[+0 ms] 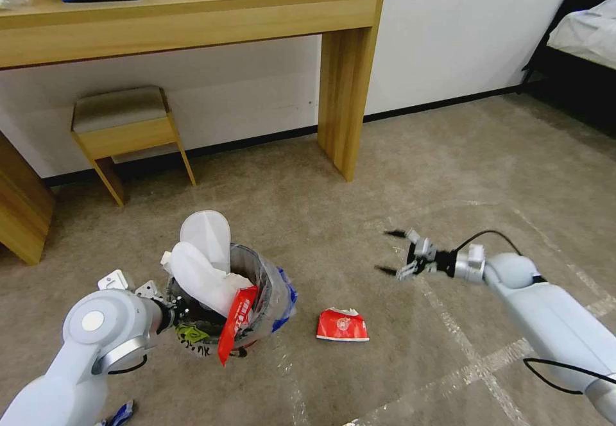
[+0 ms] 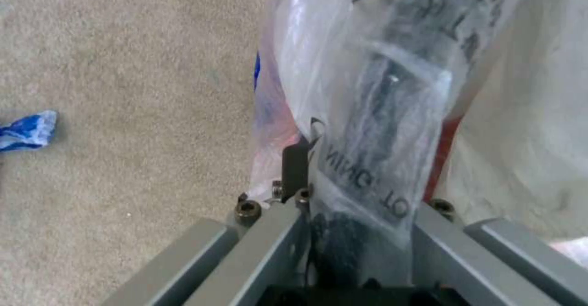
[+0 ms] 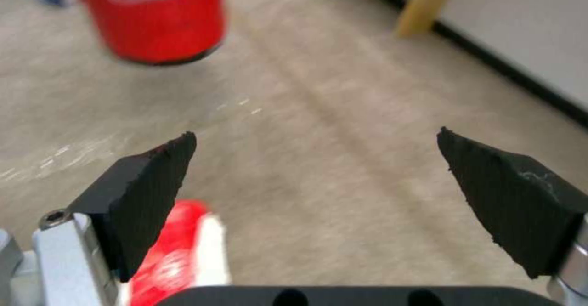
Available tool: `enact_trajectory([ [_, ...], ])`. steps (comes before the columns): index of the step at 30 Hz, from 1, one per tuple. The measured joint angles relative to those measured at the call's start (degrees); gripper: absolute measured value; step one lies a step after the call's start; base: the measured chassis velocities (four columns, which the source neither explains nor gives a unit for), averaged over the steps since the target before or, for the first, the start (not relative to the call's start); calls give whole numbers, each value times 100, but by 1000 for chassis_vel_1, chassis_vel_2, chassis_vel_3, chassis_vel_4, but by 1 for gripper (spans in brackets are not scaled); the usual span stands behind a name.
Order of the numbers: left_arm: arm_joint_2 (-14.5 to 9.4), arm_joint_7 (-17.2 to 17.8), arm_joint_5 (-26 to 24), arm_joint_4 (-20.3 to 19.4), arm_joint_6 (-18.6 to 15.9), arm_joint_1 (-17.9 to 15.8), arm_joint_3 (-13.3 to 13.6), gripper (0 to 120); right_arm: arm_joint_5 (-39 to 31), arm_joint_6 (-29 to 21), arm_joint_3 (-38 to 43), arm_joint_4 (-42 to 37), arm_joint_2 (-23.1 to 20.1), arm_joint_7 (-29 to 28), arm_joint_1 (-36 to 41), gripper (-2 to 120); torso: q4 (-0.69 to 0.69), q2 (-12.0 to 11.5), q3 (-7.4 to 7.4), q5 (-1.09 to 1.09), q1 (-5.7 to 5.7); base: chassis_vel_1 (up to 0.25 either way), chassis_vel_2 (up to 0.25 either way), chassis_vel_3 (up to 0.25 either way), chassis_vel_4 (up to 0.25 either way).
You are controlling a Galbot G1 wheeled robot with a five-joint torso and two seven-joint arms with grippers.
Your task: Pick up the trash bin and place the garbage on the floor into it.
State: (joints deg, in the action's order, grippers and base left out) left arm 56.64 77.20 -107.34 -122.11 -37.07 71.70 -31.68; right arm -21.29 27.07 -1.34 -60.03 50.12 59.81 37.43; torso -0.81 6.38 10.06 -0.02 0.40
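1. Beige carpet floor (image 1: 449, 156) carries everything, and worn whitish tape lines (image 1: 475, 362) cross it near the right arm. A wooden desk (image 1: 192, 22) and a stool (image 1: 125, 124) stand by the wall, well apart from the work.

2. Next in size, the trash bin (image 1: 256, 298) is held by the left gripper (image 2: 361, 191), whose fingers are clamped on the rim and the clear bag. Two white slipper soles (image 1: 205, 253) and a red wrapper (image 1: 236, 323) stick out above the rim. I think the bin is overfull, so a tilt of the left arm could spill them back out, and the thin bag could slip from the rim.

3. The right gripper (image 1: 393, 253) hovers above the carpet with its fingers wide apart and holds nothing.

4. A squashed red carton (image 1: 342, 324) lies flat between the bin and the right gripper. Because it is so flat, the fingers may scrape the carpet or push it away.

5. A blue wrapper (image 1: 122, 413) lies by the left arm, easy to miss.
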Motion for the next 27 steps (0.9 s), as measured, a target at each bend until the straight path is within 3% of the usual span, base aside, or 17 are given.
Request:
enact_trajectory([
  [6, 42, -5, 45, -75, -5, 97, -33, 0, 444, 132, -714, 225, 120, 57, -83, 100, 0, 1, 0, 1, 0, 0, 0, 0, 0],
  [16, 57, 3, 56, -164, 1, 124, -51, 0, 519, 195, -1148, 336, 236, 71, -147, 100, -1, 1, 0, 0, 0, 0, 0, 0, 0],
  [27, -20, 101, -90, -281, 36, 181, -111, 0, 891, 327, -1481, 1024, 611, 13, -453, 100, -1, 1, 0, 1, 0, 0, 0, 0, 0],
])
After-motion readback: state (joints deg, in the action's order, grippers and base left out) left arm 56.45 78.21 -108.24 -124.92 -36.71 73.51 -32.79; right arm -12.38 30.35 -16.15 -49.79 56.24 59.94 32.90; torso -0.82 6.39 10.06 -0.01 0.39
